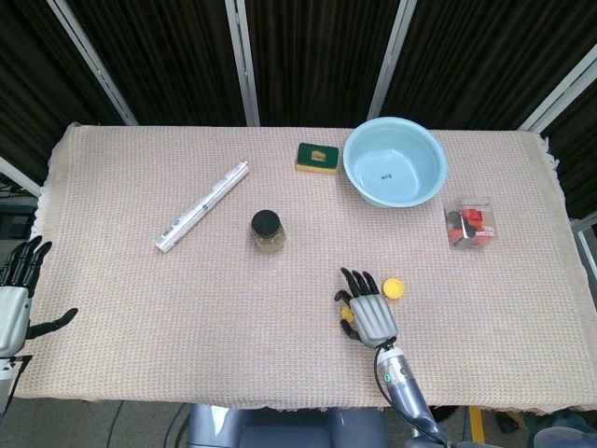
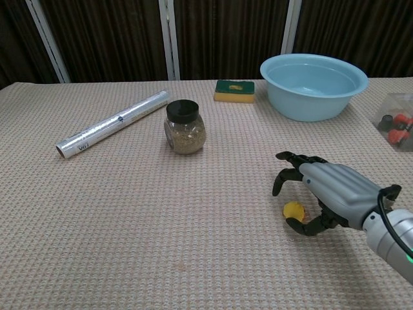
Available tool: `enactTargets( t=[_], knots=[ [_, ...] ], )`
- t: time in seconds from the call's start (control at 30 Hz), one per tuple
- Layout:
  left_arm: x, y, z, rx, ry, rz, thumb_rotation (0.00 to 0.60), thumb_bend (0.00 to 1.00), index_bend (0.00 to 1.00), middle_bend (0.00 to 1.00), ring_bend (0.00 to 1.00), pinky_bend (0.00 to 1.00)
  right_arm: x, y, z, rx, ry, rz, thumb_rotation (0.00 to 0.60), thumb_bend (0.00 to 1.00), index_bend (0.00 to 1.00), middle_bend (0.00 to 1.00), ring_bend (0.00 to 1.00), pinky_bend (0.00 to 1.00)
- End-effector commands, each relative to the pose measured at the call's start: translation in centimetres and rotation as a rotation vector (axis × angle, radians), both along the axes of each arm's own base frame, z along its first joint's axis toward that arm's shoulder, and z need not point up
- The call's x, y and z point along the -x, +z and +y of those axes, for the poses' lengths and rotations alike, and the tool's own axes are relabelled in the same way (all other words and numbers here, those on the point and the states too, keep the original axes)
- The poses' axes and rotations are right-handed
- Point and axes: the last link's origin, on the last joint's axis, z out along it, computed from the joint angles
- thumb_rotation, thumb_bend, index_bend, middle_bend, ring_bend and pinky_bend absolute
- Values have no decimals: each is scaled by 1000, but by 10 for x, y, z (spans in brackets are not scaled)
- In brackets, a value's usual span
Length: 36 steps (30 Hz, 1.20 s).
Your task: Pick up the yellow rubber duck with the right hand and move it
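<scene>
- Tabletop (image 1: 131, 280) was covered edge to edge with a pinkish-beige woven cloth; behind it hung dark ribbed curtains (image 1: 308, 47) crossed by pale metal posts.
- Yellow rubber duck (image 2: 293, 210) sat on the cloth near the front edge, right of centre. It showed as a small, round yellow lump; no beak or face could be made out from either camera. In the head view only a sliver of yellow (image 1: 347, 315) peeked out at the hand's left edge.
- Right hand (image 2: 330, 192) arched over the duck, palm down, dark fingers (image 2: 284, 178) curled above and the thumb hooked in low beside it. Whether the fingers actually pinched the duck could not be told; the duck appeared to lie on the cloth.
- Left hand (image 1: 17, 291) hung off the near-left edge of the tabletop, fingers spread, holding nothing.
- Light blue basin (image 1: 395, 166) stood at the far side, right of centre; its inside showed only a small dark mark.
- Glass jar (image 2: 184, 128) with a black lid held tan grainy contents, mid-tabletop.
- Clear plastic box (image 1: 469, 222) near the right edge held red and black pieces.
- Green-and-yellow sponge (image 1: 317, 158) lay just left of the basin.
- Silver foil roll (image 1: 202, 205) lay on a diagonal at left.
- Small yellow cap (image 1: 394, 288) lay just right of the right hand.
</scene>
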Motion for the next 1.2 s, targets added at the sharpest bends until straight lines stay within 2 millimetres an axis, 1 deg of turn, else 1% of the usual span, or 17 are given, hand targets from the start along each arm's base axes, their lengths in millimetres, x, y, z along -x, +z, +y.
enactTargets(
  t=[0.03,0.37,0.6,0.77,0.83,1.0,1.2],
  knots=[
    [0,0,0,0,0,-1,600,0,0,0,0,235,2,0,1,-1,-2,3,600,323,394,0,0,0],
    [0,0,-1,1,1,-3,600,0,0,0,0,235,6,-1,2,-10,-11,10,600,336,396,0,0,0],
    [0,0,0,0,0,-3,600,0,0,0,0,235,6,-1,2,-6,-3,13,600,336,428,0,0,0],
    [0,0,-1,0,-1,-2,600,0,0,0,0,235,6,-1,3,-5,0,15,600,335,428,0,0,0],
    [0,0,0,1,-1,-3,600,0,0,0,0,235,7,-1,2,-2,-1,16,600,335,417,0,0,0],
    [0,0,0,1,-2,-5,600,0,0,0,0,235,10,1,1,0,-6,21,600,335,347,0,0,0],
    [0,0,0,3,-4,-4,600,0,0,0,0,235,16,4,-1,-1,-16,39,600,335,314,0,0,0]
  ],
)
